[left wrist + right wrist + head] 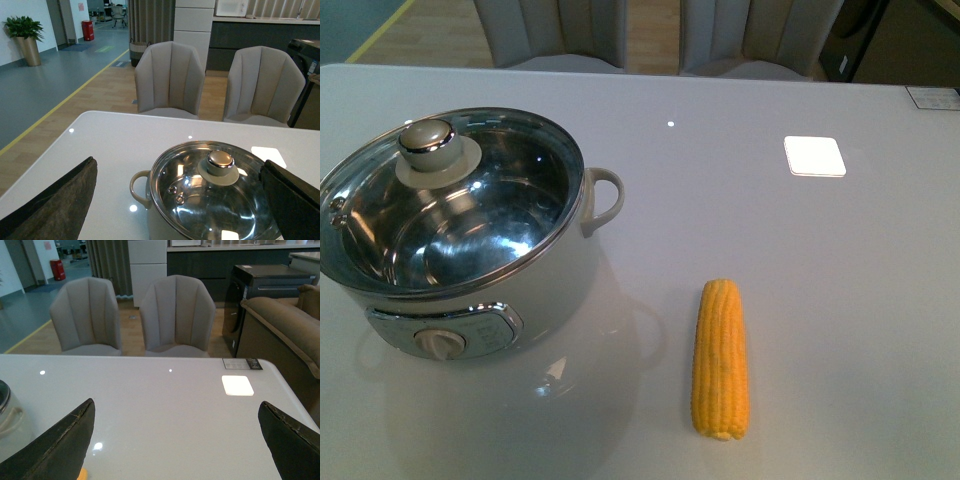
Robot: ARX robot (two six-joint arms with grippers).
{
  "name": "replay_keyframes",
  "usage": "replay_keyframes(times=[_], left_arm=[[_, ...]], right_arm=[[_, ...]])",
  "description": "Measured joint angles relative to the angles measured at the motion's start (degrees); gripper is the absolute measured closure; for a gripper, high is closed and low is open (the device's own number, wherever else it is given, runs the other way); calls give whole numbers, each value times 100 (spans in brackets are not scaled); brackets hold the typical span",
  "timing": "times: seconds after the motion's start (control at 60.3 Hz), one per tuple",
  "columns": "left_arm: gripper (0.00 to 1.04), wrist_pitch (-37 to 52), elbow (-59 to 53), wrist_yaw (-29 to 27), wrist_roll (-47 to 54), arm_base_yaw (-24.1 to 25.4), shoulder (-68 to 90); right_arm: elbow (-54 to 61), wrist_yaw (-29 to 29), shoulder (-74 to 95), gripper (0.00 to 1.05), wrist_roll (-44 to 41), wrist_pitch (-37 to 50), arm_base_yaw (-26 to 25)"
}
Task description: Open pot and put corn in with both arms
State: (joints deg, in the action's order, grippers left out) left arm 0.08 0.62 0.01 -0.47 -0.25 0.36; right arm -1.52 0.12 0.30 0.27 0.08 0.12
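Grey chairs [170, 77] stand behind the pale bench [840, 330]. At the left we see the pot [560, 290] with its glass lid [460, 215] on. To its right, apart across bare bench, lies the corn [721, 358]. Only our wrist views show the left gripper [178, 165], facing the lid, and the right gripper [176, 404], both with jaws spread wide, holding nothing.

Soft overhead light, glossy surfaces

Even, fairly bright light from overhead. The glossy bench [840, 300] shows pinpoint glints and a blown-out white square [814, 156] at upper right of the front view. The lid [490, 210] on the pot [575, 285] glares; the corn [720, 360] casts only faint shadow.
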Motion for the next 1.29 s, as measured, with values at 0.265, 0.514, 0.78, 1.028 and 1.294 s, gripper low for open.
replay_keyframes(times=[0.265,0.514,0.78,1.028,1.294], left_arm=[[7,0,0,-2,0,0,0],[7,0,0,0,0,2,0],[7,0,0,-2,0,2,0],[7,-1174,437,835,-254,109,621],[7,-1110,787,697,-612,-450,1690]], right_arm=[[0,0,0,9,-2,0,0],[0,-2,0,9,-2,0,0],[0,0,0,9,-2,0,0],[2,-7,0,9,-2,0,0],[2,-2,0,9,-2,0,0]])
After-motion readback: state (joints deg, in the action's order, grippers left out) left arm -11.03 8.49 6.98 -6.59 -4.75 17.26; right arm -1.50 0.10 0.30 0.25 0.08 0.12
